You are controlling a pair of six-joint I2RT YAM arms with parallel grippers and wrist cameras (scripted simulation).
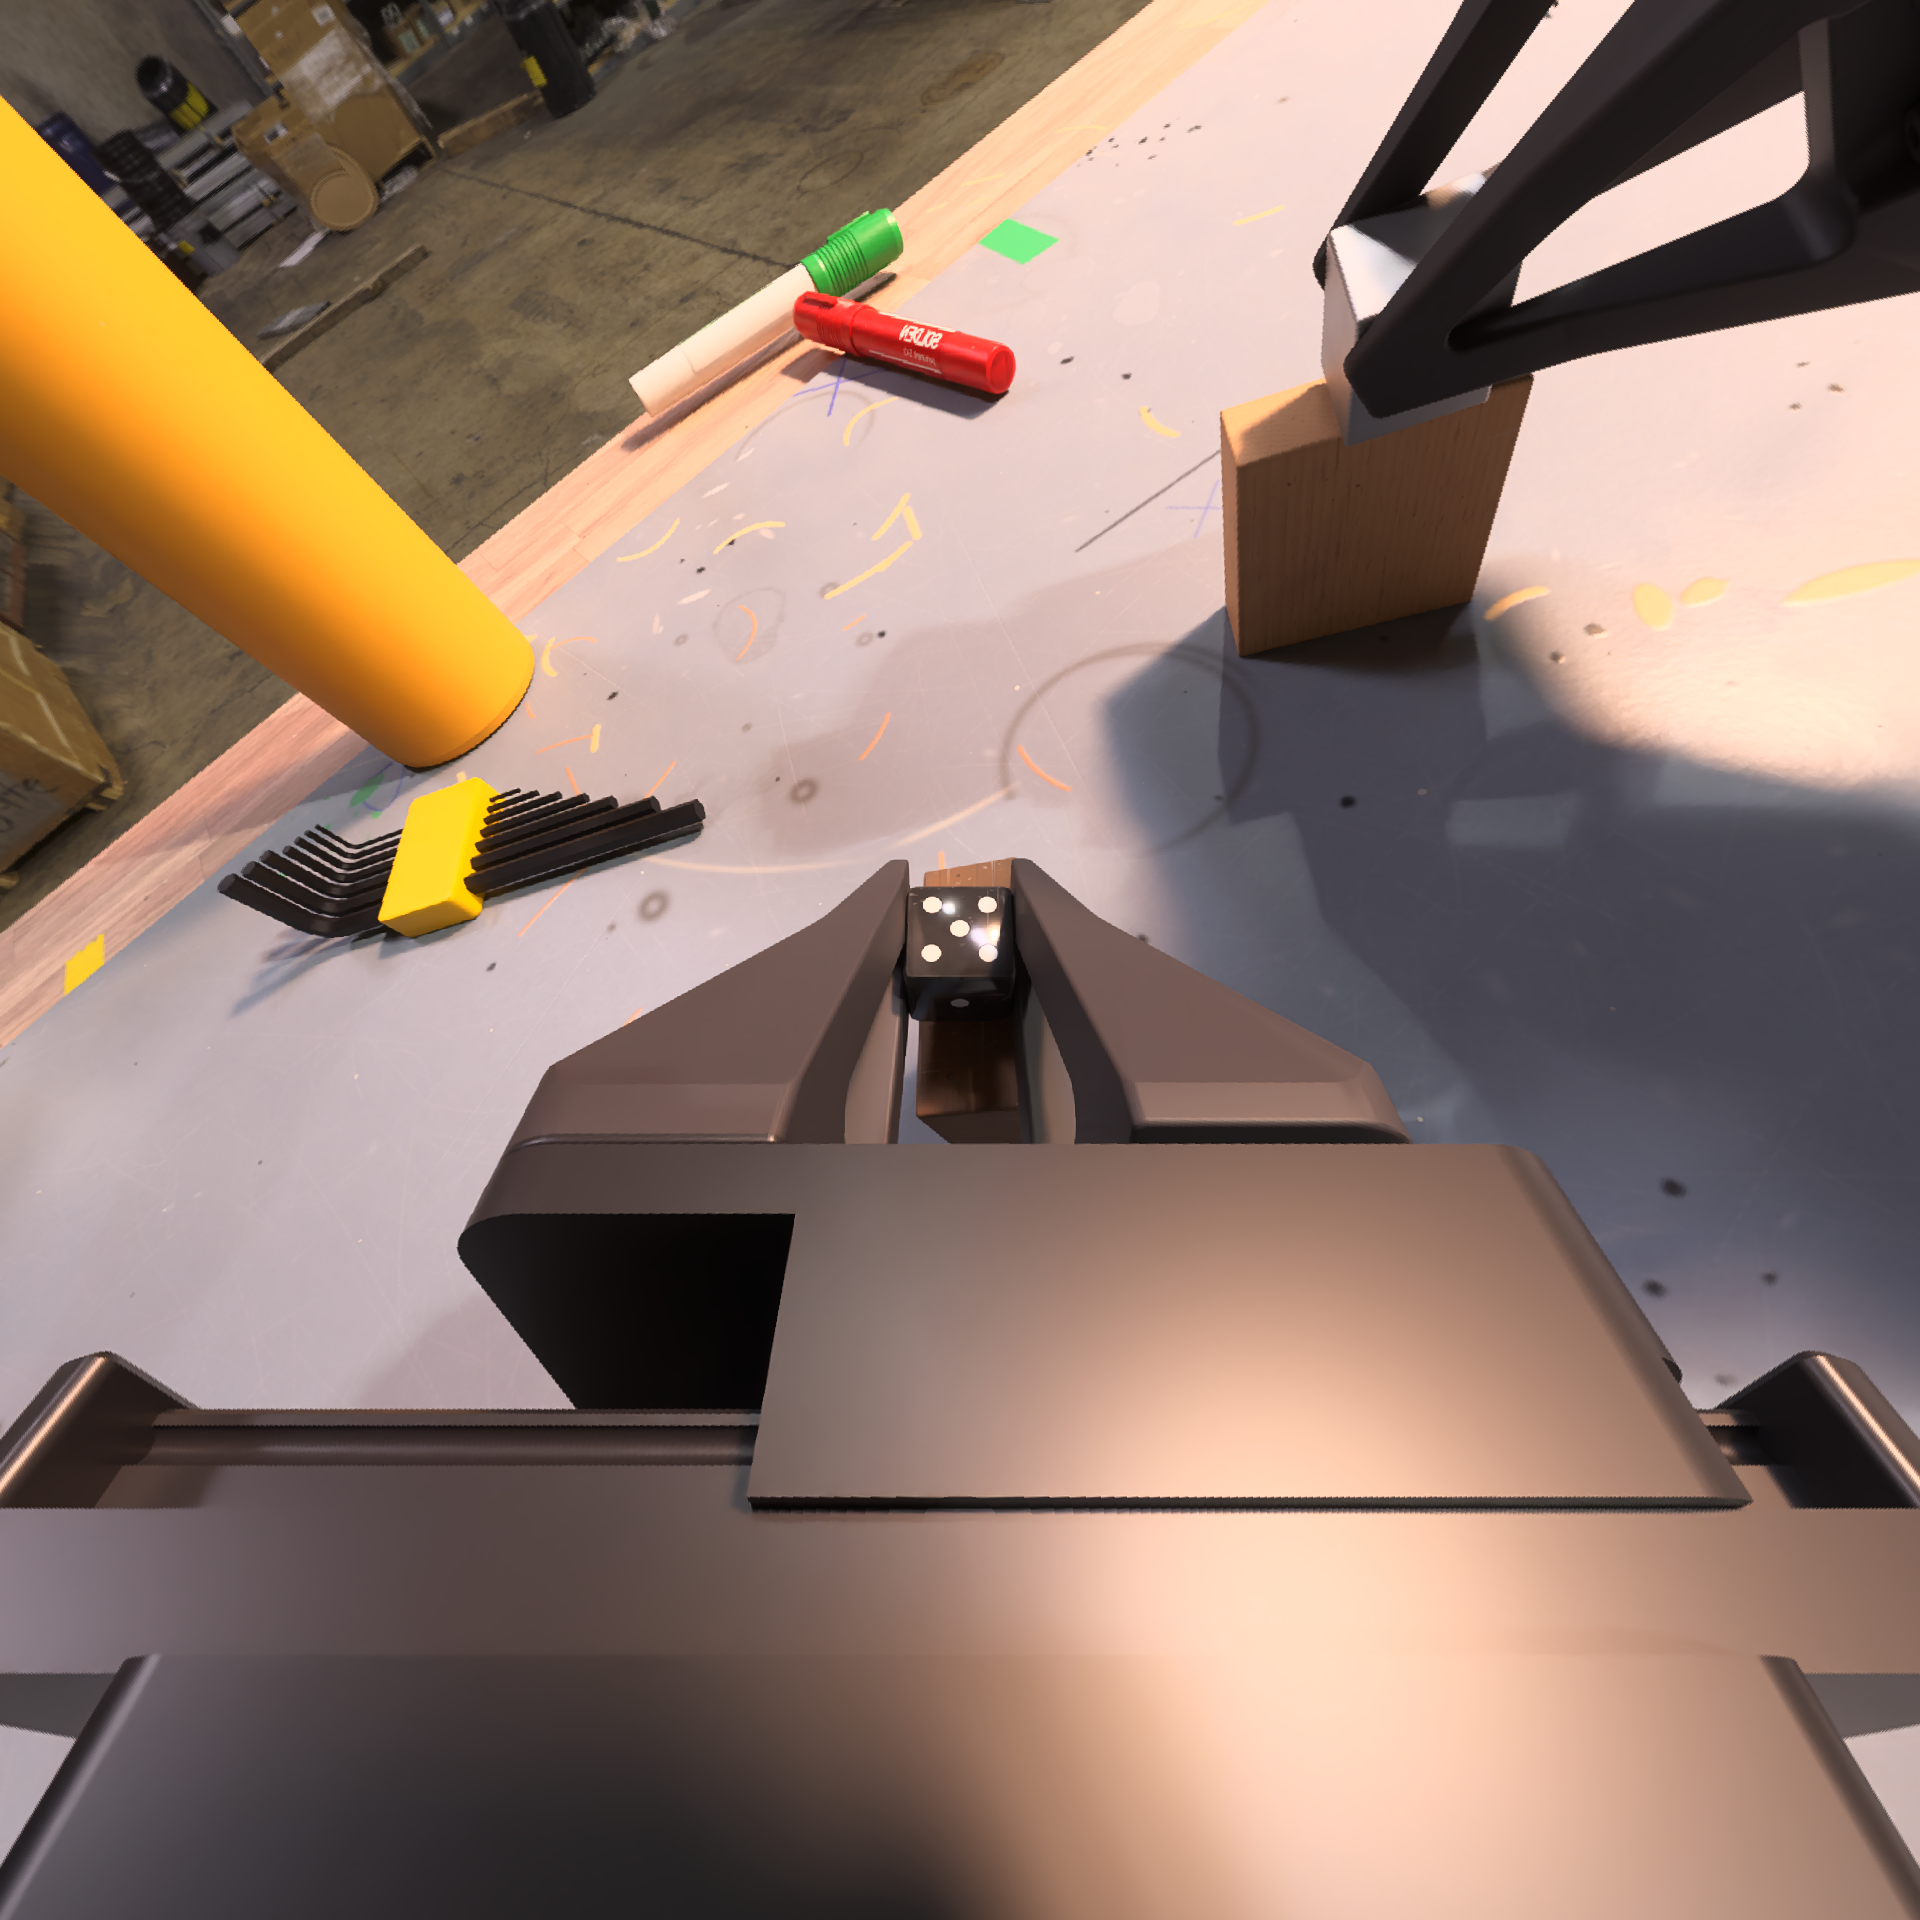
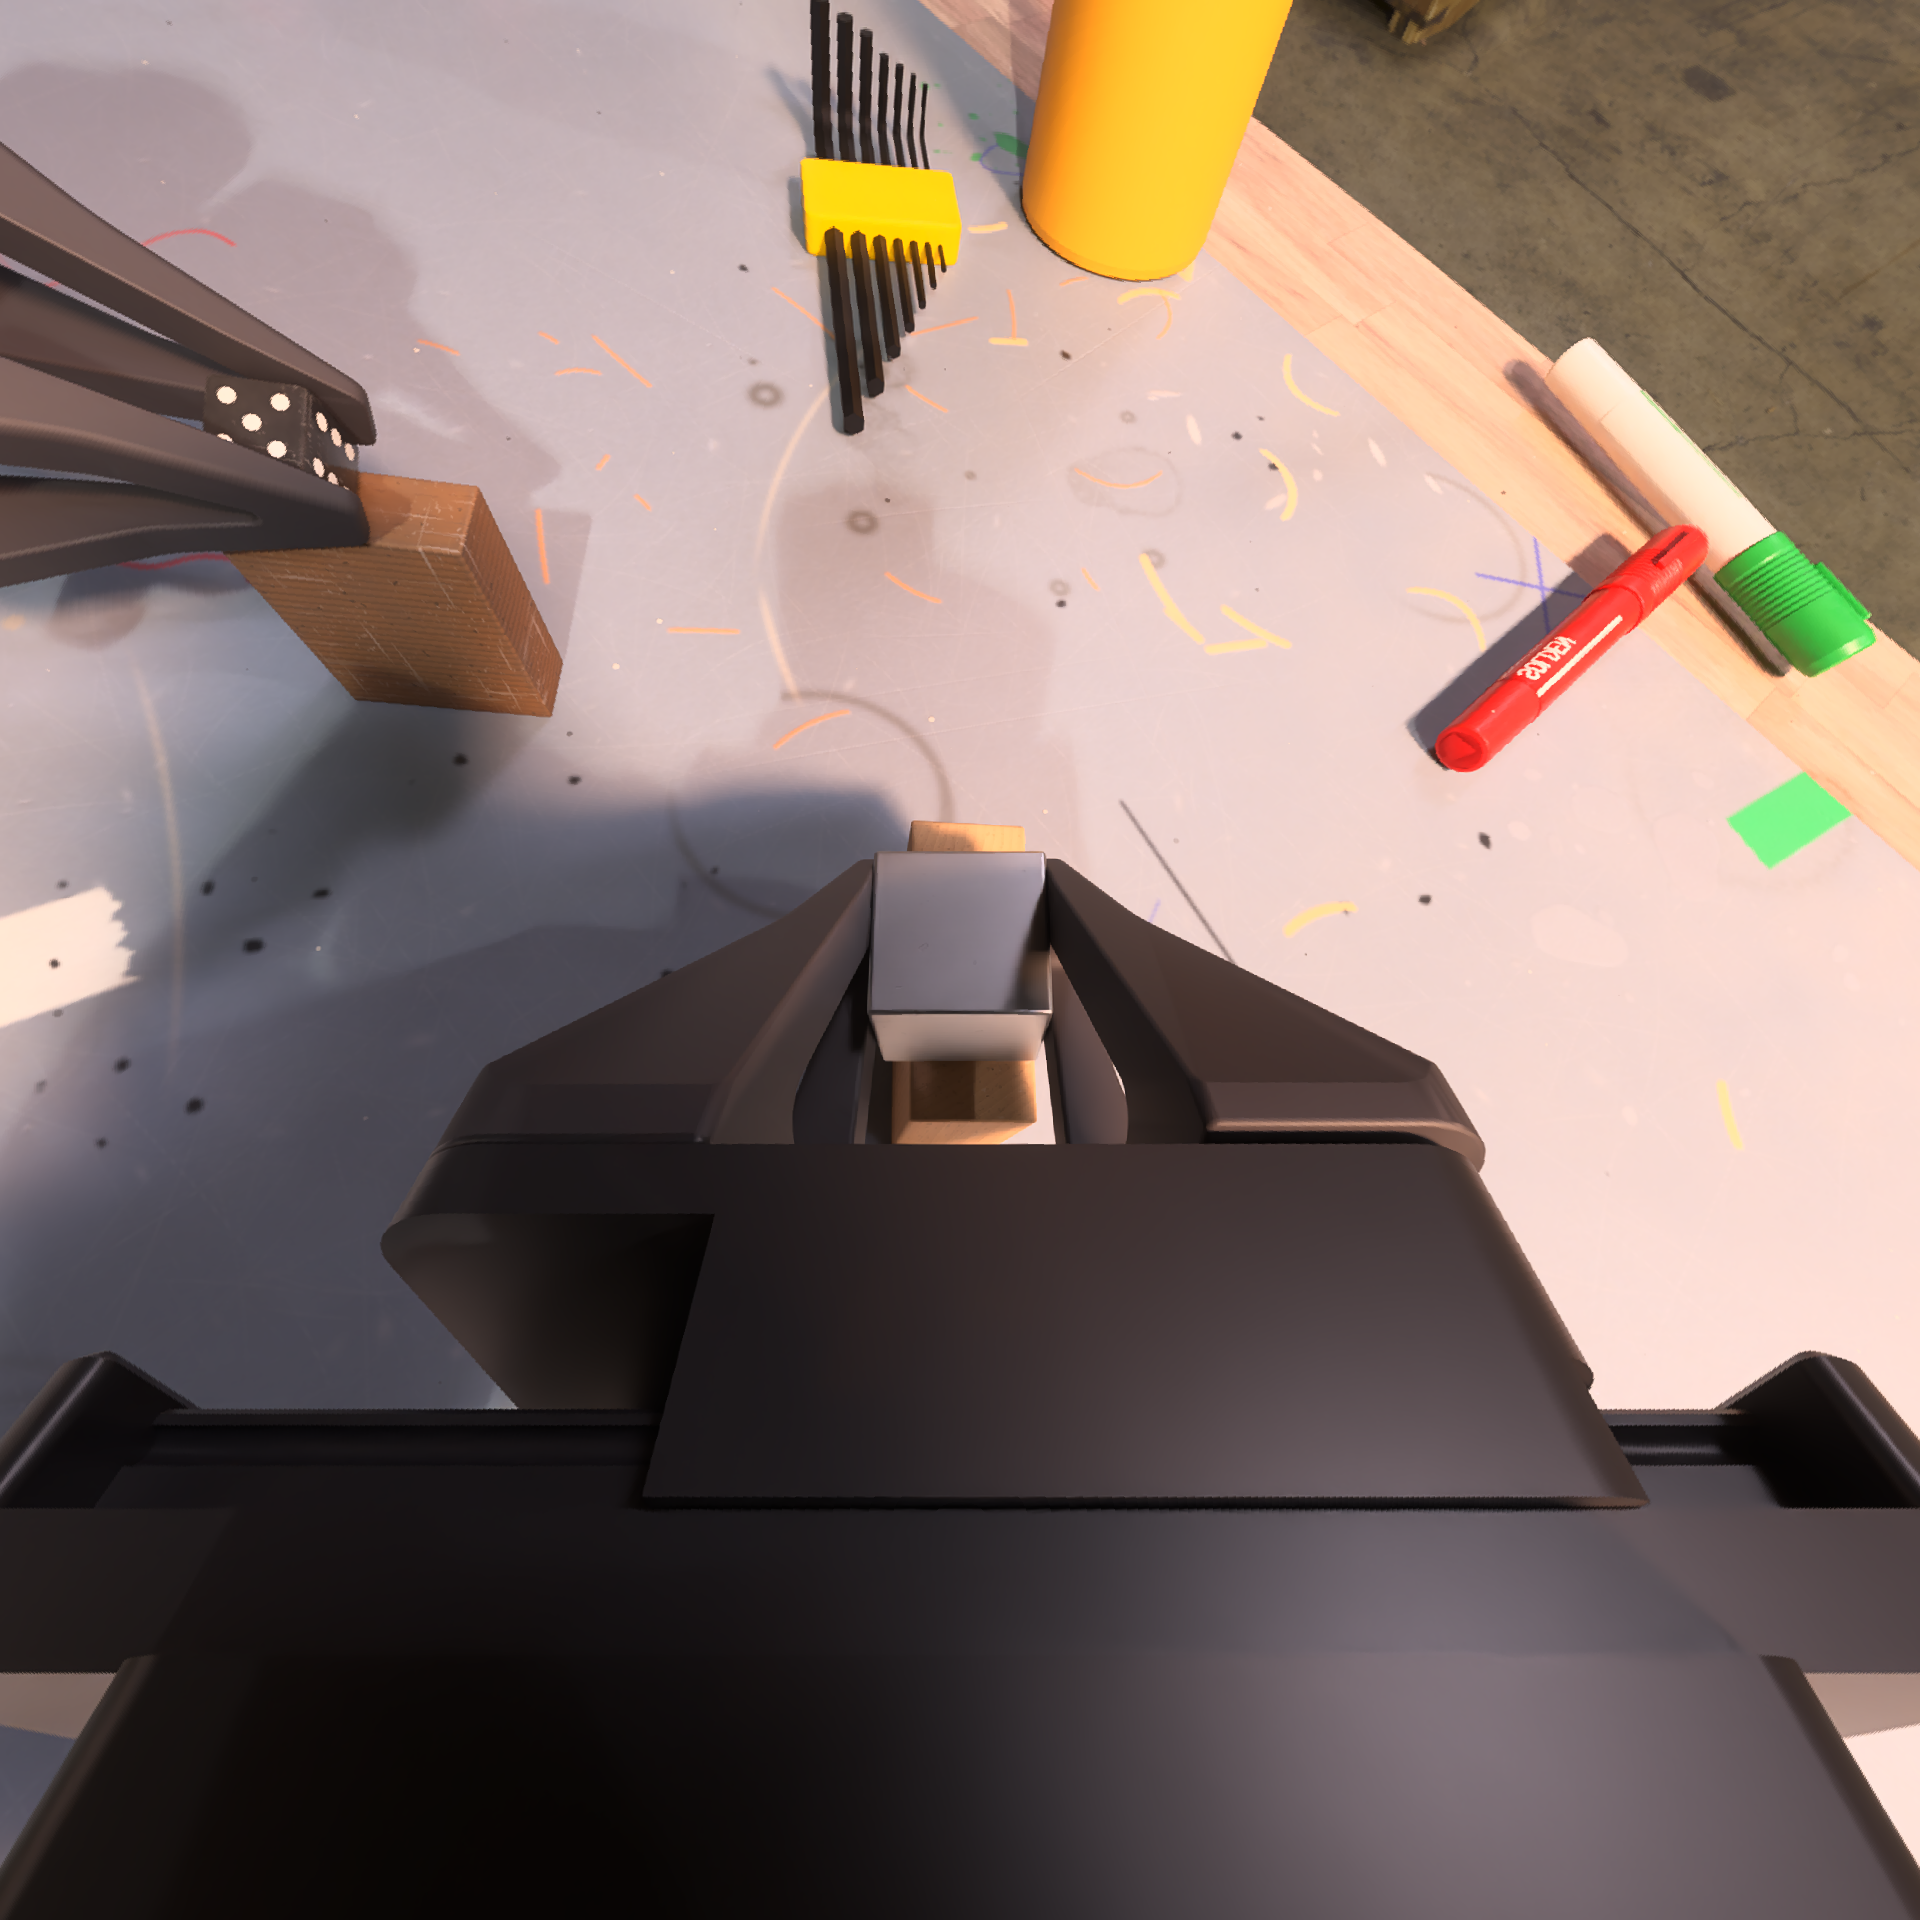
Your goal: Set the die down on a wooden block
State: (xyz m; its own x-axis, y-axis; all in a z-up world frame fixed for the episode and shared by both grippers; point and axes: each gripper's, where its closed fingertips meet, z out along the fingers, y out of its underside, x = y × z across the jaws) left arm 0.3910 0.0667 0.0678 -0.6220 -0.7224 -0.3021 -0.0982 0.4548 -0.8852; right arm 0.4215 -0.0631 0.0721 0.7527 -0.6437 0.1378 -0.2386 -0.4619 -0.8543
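My left gripper [image 1: 961,896] is shut on a black die [image 1: 958,948] with white pips. It holds the die right over the top of a dark brown wooden block [image 1: 971,1086]. From the right wrist view, the die [image 2: 272,421] sits at the near top edge of that block [image 2: 416,603]; I cannot tell whether they touch. My right gripper [image 2: 958,875] is shut on a silver metal block [image 2: 958,940] on top of a light wooden block [image 2: 966,1107]. That metal block [image 1: 1366,296] and wooden block [image 1: 1351,509] also show in the left wrist view.
A tall yellow cylinder [image 1: 208,468] stands by the table's wooden edge [image 1: 582,520]. A hex key set in a yellow holder [image 1: 436,857] lies beside it. A red marker [image 1: 904,343] and a green-capped white marker [image 1: 769,312] lie farther along the edge, near a green patch [image 1: 1018,241].
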